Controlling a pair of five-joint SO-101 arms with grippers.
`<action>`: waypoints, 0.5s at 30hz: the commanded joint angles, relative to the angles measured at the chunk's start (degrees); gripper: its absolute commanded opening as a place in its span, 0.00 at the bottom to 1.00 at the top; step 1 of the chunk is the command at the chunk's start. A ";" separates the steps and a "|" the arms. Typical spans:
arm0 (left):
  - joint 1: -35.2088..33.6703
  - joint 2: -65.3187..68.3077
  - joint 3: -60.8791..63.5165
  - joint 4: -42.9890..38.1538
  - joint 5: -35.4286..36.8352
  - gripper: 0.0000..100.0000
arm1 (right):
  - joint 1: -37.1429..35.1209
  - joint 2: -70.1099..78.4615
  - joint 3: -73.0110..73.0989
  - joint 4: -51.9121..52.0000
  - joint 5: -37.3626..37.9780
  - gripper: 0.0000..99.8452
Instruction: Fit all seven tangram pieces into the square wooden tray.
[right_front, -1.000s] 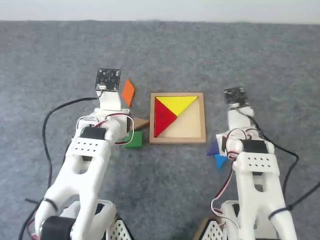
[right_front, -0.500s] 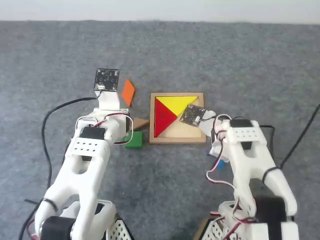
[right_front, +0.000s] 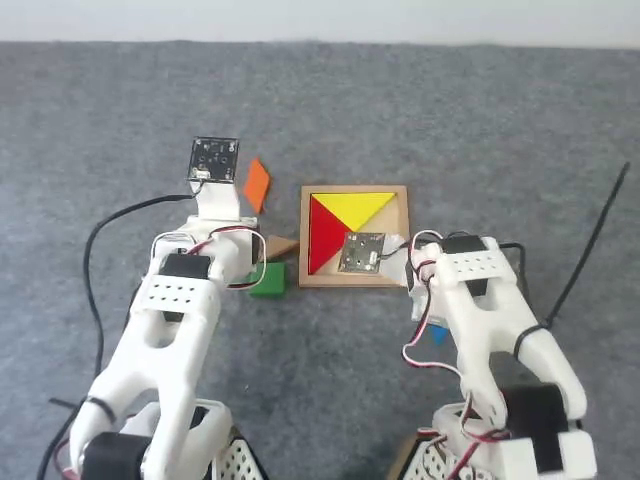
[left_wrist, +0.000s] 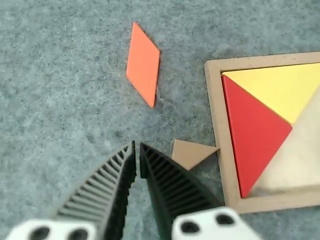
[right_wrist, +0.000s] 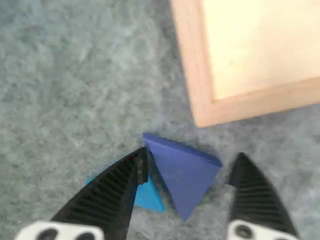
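Right gripper (right_wrist: 192, 155) hangs low just off the near right corner of the tray (right_front: 303, 235), fingers spread wide either side of a dark blue triangle (right_wrist: 182, 171). Left gripper (left_wrist: 137, 146) hovers left of the tray, fingers all but together, holding nothing. In the tray lie the red triangle (right_front: 325, 235) at left and the yellow triangle (right_front: 355, 207) along the far side, with bare wood beyond them. The step appears to be lifting the blue triangle. The fingers should close squarely on two edges, clear of the light blue piece (right_wrist: 147, 196) touching it, or both may shift. An orange parallelogram (left_wrist: 143, 64), a tan triangle (left_wrist: 190, 152) and a green piece (right_front: 268, 280) wait at left.
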 joint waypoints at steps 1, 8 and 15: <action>-0.18 -2.11 -0.40 -1.05 -0.35 0.01 | 1.36 3.65 -3.16 -1.98 3.25 0.16; -0.18 -2.11 -0.40 -1.05 -0.35 0.01 | 5.41 8.92 -9.49 1.19 3.60 0.26; -0.18 -2.11 -0.40 -1.05 -0.35 0.01 | 5.76 9.80 -11.69 1.01 0.70 0.14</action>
